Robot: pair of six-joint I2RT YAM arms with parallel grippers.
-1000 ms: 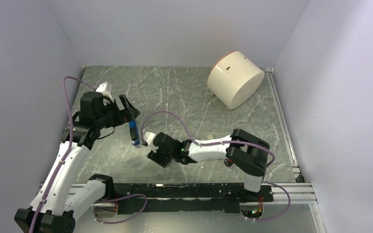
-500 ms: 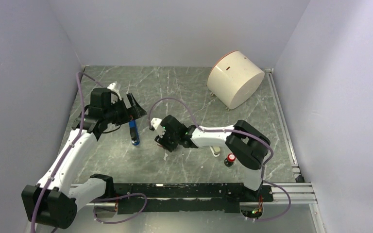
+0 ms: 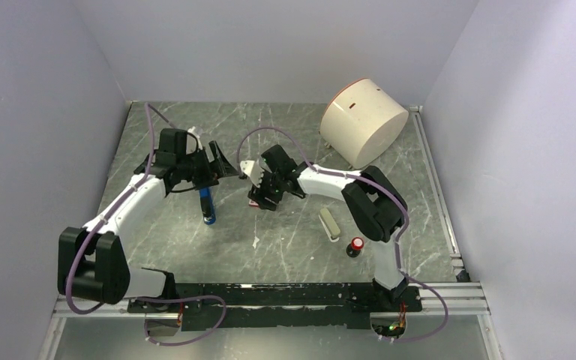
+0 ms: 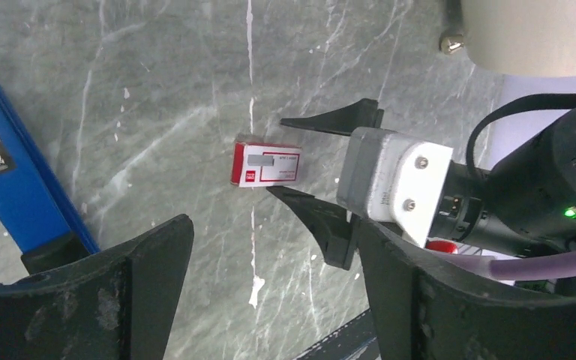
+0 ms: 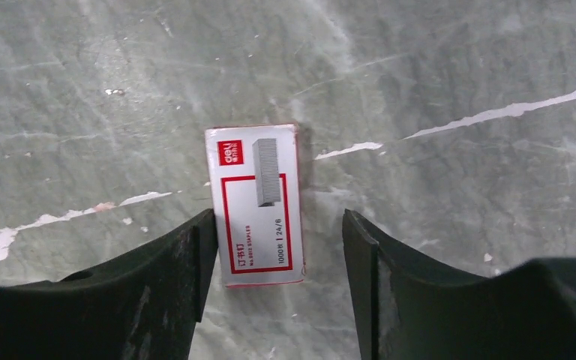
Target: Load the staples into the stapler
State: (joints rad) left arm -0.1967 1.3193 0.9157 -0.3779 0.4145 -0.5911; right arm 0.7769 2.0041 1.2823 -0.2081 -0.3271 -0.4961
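Observation:
The staples box [image 5: 259,206], white with red print, lies flat on the marble table. My right gripper [image 5: 277,225] is open and low over it. The box sits between the jaws, close against the left finger [image 5: 187,255], with a gap to the right one. The box also shows in the left wrist view [image 4: 266,165], and in the top view [image 3: 253,202] it is mostly hidden under the gripper [image 3: 259,193]. The blue stapler [image 3: 207,204] lies closed on the table left of the box; its end shows in the left wrist view [image 4: 15,180]. My left gripper [image 3: 223,160] is open and empty, just beyond the stapler.
A beige oblong bar [image 3: 329,223] and a red-capped black knob [image 3: 355,245] lie right of centre. A large cream cylinder [image 3: 364,120] lies tipped at the back right. Grey walls close in three sides.
My right gripper swung away from the front centre to the staples box and now straddles it. My left gripper moved lower and a little right, just beyond the stapler, which stayed put.

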